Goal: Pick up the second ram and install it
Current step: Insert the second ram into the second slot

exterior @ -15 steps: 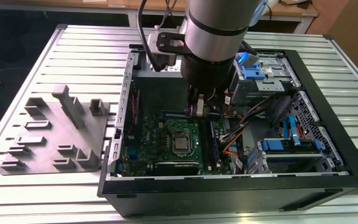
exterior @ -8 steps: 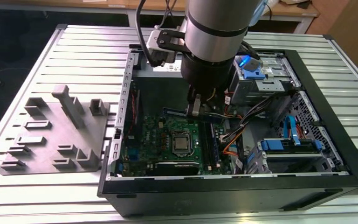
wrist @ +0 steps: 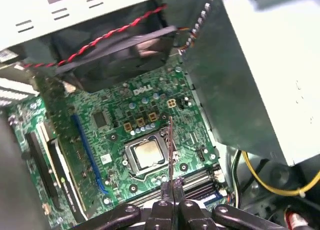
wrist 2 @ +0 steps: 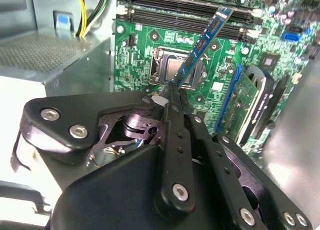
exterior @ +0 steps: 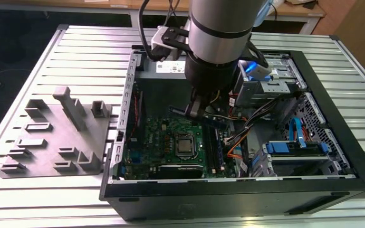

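Over the motherboard (exterior: pixel 163 137) the open case (exterior: pixel 233 197) leaves free room above the CPU socket (wrist 2: pixel 167 69), where the gripper (wrist 2: pixel 172 92) hangs clamped on the second ram (wrist 2: pixel 205 39). The power supply (wrist: pixel 250 74) walls in one side and the fan (wrist: pixel 125 52) with its red-and-black wire (wrist: pixel 120 32) another. By the memory slots (wrist 2: pixel 190 4), a cable bundle (exterior: pixel 249 122) and the drive cage (exterior: pixel 274 83) crowd in from the exterior view's right.
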You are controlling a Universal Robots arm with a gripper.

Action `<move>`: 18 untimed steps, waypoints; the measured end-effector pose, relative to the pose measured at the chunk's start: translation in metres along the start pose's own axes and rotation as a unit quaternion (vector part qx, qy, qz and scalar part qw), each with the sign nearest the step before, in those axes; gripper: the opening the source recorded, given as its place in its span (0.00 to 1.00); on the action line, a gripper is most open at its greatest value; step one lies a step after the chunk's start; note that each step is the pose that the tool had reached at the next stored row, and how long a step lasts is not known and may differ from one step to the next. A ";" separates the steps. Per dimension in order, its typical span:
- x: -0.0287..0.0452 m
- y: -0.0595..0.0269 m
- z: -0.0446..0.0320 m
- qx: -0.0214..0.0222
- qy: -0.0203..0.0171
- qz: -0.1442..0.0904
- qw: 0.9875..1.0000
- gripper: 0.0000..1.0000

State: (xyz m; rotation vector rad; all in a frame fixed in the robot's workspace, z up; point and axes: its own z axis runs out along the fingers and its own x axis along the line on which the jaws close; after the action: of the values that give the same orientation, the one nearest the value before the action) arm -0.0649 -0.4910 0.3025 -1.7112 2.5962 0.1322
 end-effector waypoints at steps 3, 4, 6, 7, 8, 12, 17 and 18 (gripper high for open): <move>0.0000 0.0000 0.0003 0.002 -0.002 0.027 1.000 0.08; 0.0000 0.0000 0.0004 0.003 -0.002 0.036 0.999 0.08; 0.0000 0.0000 0.0005 0.004 -0.003 0.054 0.999 0.08; 0.0000 0.0000 0.0006 0.004 -0.003 0.063 0.998 0.08; 0.0001 0.0000 0.0006 0.005 -0.004 0.073 0.997 0.08; 0.0001 0.0000 0.0009 0.008 -0.006 0.109 0.994 0.08; 0.0001 -0.0001 0.0011 0.011 -0.008 0.154 0.988 0.08; 0.0001 -0.0001 0.0012 0.012 -0.009 0.162 0.987 0.08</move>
State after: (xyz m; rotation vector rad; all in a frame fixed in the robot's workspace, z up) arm -0.0649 -0.4910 0.3013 -1.2597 2.8285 0.1224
